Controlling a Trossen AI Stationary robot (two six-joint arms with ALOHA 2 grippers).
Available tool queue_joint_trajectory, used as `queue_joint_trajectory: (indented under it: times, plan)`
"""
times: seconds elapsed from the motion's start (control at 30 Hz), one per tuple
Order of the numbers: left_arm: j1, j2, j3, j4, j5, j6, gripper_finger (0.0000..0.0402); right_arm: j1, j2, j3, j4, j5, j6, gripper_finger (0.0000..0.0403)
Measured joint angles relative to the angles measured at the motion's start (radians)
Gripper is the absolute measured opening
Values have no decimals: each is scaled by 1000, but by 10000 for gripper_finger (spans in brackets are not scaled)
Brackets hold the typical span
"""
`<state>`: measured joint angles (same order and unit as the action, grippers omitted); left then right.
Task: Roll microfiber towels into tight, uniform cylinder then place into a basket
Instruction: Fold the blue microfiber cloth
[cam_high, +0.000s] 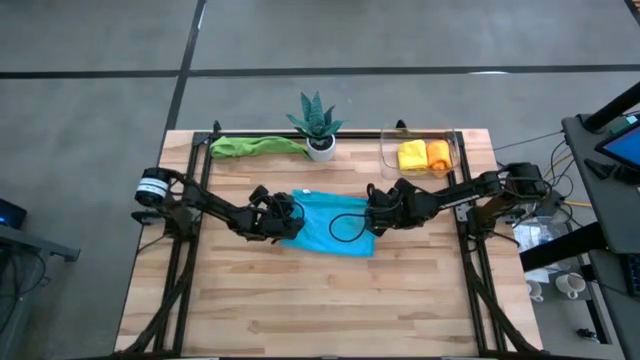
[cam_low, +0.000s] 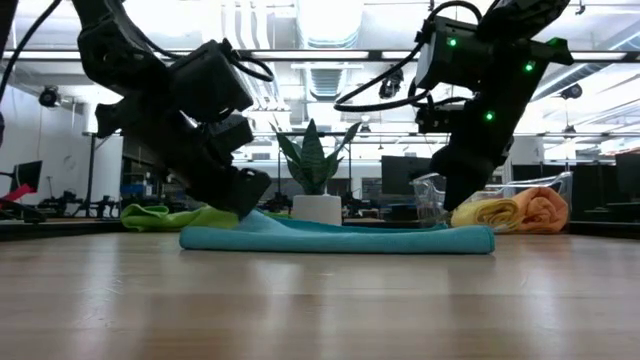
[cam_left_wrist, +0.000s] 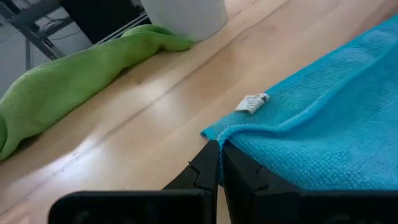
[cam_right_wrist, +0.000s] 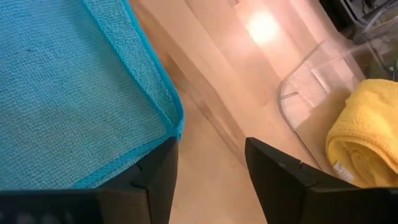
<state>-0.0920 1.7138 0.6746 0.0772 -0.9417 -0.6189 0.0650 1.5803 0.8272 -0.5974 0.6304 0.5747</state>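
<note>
A light blue microfiber towel (cam_high: 330, 226) lies spread in the middle of the table. My left gripper (cam_high: 290, 224) is shut on its left edge (cam_left_wrist: 219, 149). My right gripper (cam_high: 373, 220) stands open over the towel's far right corner (cam_right_wrist: 173, 121), one finger above the cloth and the other over bare wood; whether it touches the cloth I cannot tell. A green towel (cam_high: 255, 146) lies bunched at the far left. The clear basket (cam_high: 452, 140) at the far right holds a yellow roll (cam_high: 411, 155) and an orange roll (cam_high: 438, 153). My left gripper pinches the blue towel's left hem (cam_left_wrist: 219, 144) between its two shut fingers, a little short of the corner with the white label (cam_left_wrist: 252, 102). The fingers slant down from the table's left. The held edge (cam_low: 255, 218) is raised slightly; the rest lies flat.
A spiky potted plant in a white pot (cam_high: 318, 128) stands at the far middle, between the green towel and the basket. A black cable loop (cam_high: 347, 228) hangs over the blue towel. Bare wood (cam_high: 320, 310) stretches toward the near edge.
</note>
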Motion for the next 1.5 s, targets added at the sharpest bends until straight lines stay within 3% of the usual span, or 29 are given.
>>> queue_joint_trajectory:
  times: [0.3,0.47,0.67,0.83,1.13,1.5]
  plan:
    - [60,0,0,48,11,38,11,0,0,0,1,0,4,183]
    - [91,0,0,79,69,85,64,0,0,0,3,-1,7,184]
    - [111,-10,24,80,70,205,137,0,0,0,3,-1,8,183]
    - [124,-70,59,72,57,340,173,0,0,0,3,-1,8,184]
    - [141,-162,54,45,63,410,181,0,0,1,1,-1,8,183]
    - [186,-75,57,7,193,310,181,0,0,1,3,-1,27,185]
